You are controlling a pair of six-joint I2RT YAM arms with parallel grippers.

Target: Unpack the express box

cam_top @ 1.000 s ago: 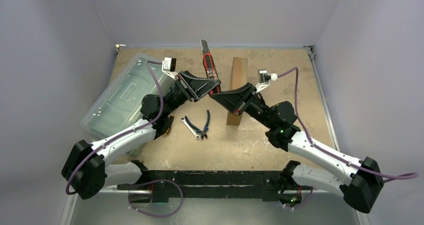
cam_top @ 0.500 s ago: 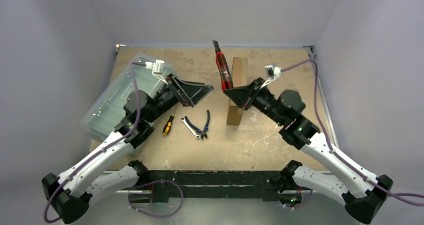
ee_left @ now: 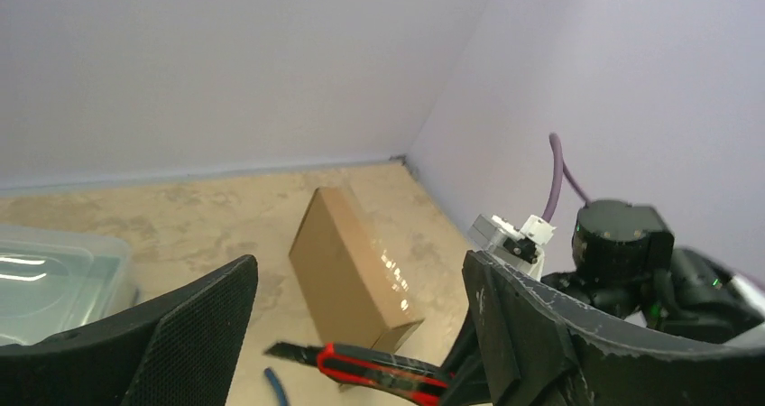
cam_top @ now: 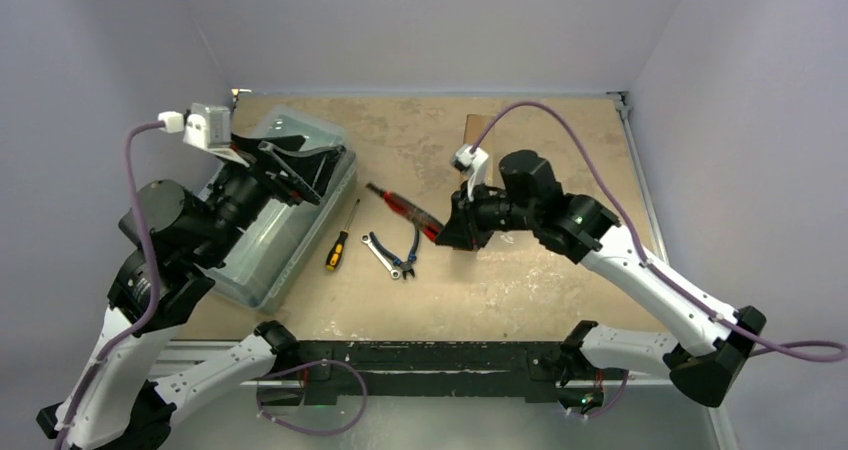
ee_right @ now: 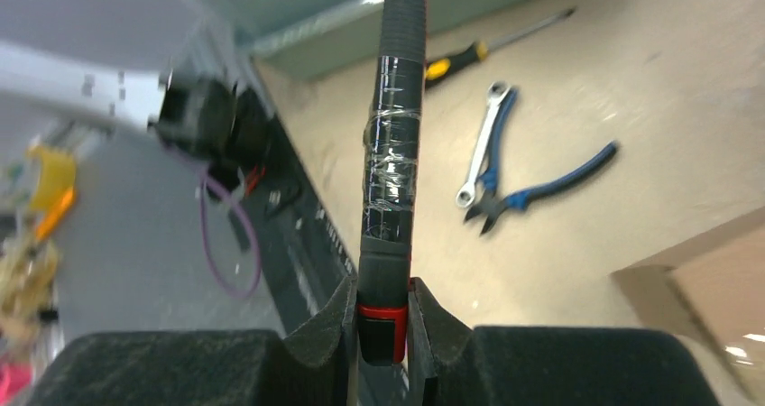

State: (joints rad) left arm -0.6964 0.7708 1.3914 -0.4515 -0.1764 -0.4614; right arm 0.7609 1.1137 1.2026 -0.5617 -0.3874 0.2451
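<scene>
Left on the table (cam_top: 540,280), bin (cam_top: 300,235). Just right of it, screwdriver (cam_top: 336,252), then wrench (cam_top: 381,252) and pliers (cam_top: 412,245) side by side at centre. Right of centre toward the far edge, express box (cam_top: 480,130); nearer, knife (cam_top: 405,208) clamped in the right gripper (ee_right: 380,316), pointing left above the pliers.

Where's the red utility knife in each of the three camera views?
Top external: red utility knife mid-table, slanting out of the right gripper.
Left wrist: bottom centre.
Right wrist: upright through the centre, clamped at the bottom.
Shared landmark: the express box.
</scene>
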